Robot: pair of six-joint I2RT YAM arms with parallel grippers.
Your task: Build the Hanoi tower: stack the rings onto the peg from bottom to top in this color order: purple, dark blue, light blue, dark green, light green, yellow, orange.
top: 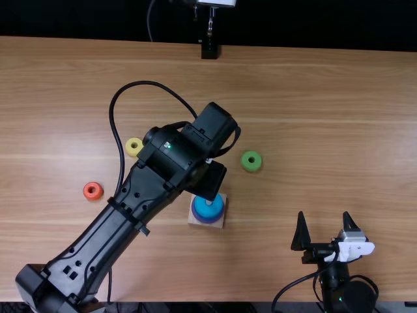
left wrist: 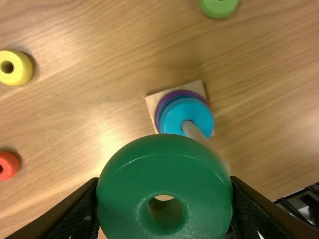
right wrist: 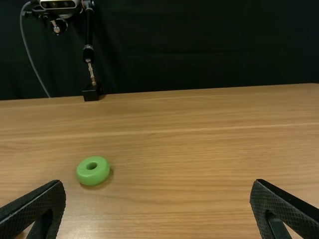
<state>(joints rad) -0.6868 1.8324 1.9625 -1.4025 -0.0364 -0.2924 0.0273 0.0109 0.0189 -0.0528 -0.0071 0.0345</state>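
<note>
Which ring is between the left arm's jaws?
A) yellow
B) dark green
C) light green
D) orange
B: the dark green ring is held with the left arm's jaws against its two sides, while the yellow ring, light green ring and orange ring lie apart.

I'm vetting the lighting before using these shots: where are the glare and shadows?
Left wrist view: pale glare on the table, soft shadows beside the yellow ring and orange-red ring, light streaks on the dark green ring. Right wrist view: a faint shadow beside the light green ring. Top view: the backdrop is almost black.
</note>
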